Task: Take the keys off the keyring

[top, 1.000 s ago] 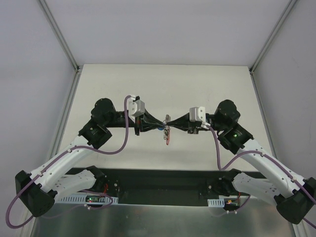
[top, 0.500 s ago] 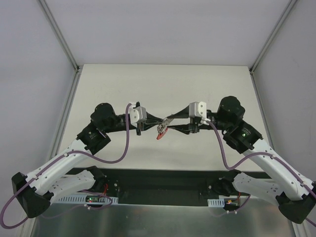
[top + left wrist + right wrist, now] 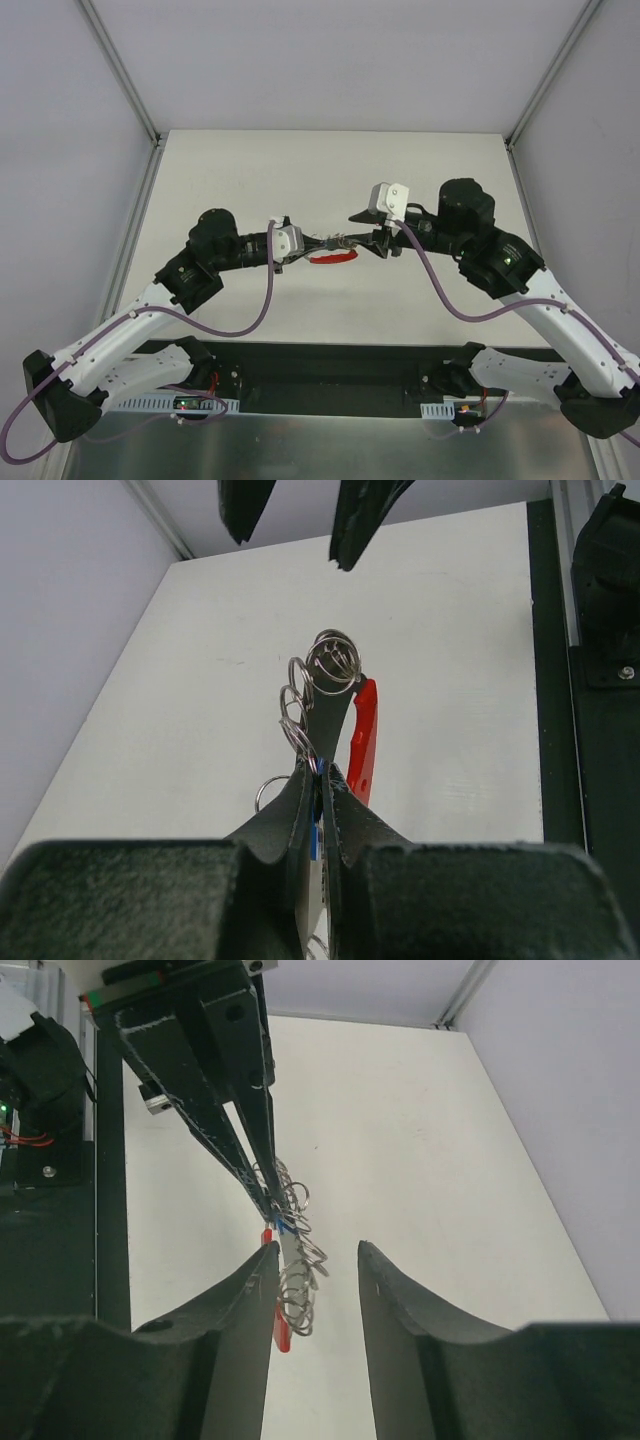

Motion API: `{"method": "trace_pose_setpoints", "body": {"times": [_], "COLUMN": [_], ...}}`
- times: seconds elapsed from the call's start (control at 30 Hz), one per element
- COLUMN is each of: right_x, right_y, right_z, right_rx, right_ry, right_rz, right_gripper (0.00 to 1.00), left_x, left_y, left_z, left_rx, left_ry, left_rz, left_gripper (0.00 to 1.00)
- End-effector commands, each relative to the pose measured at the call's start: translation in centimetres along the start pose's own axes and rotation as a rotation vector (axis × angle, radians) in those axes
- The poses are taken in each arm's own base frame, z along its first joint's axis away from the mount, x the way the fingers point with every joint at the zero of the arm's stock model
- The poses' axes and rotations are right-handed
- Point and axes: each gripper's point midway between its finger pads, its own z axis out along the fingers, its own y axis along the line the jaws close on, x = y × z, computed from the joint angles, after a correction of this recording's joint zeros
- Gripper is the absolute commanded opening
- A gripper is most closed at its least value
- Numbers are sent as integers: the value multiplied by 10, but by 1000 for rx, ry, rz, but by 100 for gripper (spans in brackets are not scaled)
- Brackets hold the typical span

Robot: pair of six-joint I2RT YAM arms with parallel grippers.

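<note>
Right gripper (image 3: 363,232) has released and drawn back, jaws apart beside the bunch. Left gripper (image 3: 318,780) jaws remain clamped on the keyring (image 3: 331,662), held above the table (image 3: 300,170). Keys (image 3: 291,1252) should be light, stiff and slippery: pinch one flat blade.

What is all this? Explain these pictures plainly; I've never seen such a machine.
Two robot arms stand at the near edge of a table. The wide picture looks down from above and behind them; the other two come from a camera on each wrist. The left arm's fingers are shut on a keyring, a bunch of wire rings with a red tag, lifted off the table. The right arm's fingers are open, pointing at the bunch without touching it. No separate keys can be made out.
</note>
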Motion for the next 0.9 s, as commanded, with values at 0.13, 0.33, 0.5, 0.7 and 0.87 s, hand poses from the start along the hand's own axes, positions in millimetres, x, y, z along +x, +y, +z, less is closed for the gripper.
{"method": "trace_pose_setpoints", "body": {"times": [0.13,0.33,0.5,0.7,0.87], "right_x": [-4,3,11,18,24], "right_y": [3,9,14,18,19], "right_z": [14,20,27,33,42], "right_rx": [-91,-144,-196,-209,-218], "right_ry": [19,13,42,61,83], "right_rz": [-141,-257,-251,-267,-279], "right_gripper": [39,38,37,36,34], "left_x": [-26,-27,-28,-30,-31], "left_y": [2,-10,-11,-12,-13], "left_z": [-8,-9,-10,-11,-11], "left_rx": [-1,58,60,62,67], "left_ry": [-58,-79,-83,-86,-89], "left_rz": [128,131,130,126,124], "left_gripper": [0,0,0,0,0]}}
